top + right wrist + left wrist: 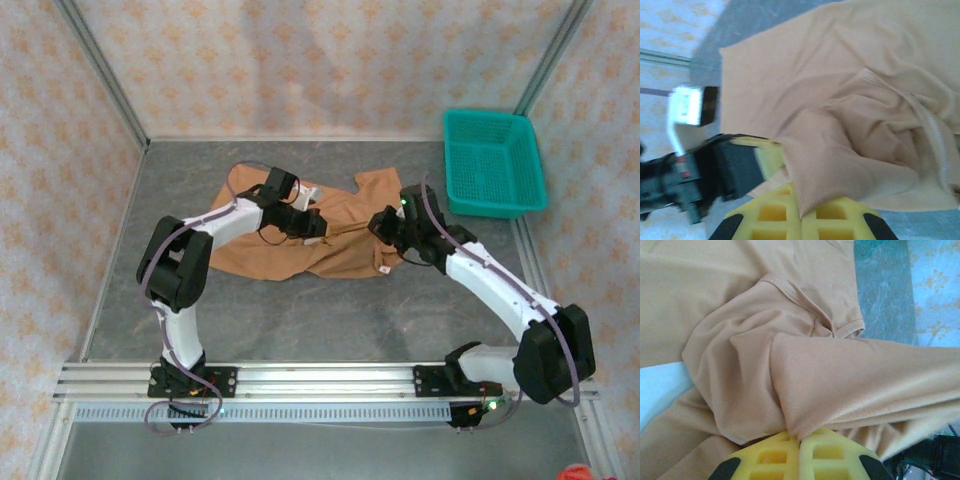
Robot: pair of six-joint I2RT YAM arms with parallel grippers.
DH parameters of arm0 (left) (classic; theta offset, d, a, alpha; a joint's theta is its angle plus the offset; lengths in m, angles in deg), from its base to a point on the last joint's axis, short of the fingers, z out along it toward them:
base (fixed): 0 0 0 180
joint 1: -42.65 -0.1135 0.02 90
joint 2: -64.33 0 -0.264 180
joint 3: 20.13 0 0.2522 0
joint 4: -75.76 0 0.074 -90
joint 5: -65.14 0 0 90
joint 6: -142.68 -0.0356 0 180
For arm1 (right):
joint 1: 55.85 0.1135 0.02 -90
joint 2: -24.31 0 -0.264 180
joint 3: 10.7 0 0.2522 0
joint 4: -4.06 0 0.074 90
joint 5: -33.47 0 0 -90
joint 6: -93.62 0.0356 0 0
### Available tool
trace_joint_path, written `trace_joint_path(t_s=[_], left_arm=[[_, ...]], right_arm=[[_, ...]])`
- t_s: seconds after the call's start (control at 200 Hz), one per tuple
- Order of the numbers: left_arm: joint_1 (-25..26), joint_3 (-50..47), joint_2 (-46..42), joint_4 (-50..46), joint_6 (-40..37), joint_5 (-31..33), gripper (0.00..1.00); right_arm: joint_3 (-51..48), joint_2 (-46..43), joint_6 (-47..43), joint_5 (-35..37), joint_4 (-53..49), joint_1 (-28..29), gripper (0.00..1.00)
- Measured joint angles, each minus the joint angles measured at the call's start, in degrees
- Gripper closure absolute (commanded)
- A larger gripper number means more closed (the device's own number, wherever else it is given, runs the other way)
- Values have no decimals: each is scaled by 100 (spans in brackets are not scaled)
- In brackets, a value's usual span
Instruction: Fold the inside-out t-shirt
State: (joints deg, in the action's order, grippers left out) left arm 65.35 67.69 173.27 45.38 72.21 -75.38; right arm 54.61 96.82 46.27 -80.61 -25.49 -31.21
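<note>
Tan t-shirt (255, 257) clamped by left end effector (799, 438), right end effector (801, 214).

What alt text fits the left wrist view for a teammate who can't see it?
The left end effector is shut on a pinched fold of the tan inside-out t-shirt, which stretches taut toward the right edge. Crumpled cloth and a stitched hem lie beyond, with grey table at the upper right.
</note>
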Motion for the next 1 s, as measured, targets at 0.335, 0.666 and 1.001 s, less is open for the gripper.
trace_joint_path(t_s=[0.335, 0.666, 1.001], left_arm=[[341, -151, -575, -286, -267, 608, 52], [796, -225, -623, -48, -138, 802, 79], [881, 26, 522, 538, 608, 1447, 42]], right_arm=[[-409, 1377, 885, -1088, 1510, -282, 100], [-398, 1539, 1309, -1388, 2181, -310, 100], [-398, 1327, 1307, -1342, 2138, -310, 100]])
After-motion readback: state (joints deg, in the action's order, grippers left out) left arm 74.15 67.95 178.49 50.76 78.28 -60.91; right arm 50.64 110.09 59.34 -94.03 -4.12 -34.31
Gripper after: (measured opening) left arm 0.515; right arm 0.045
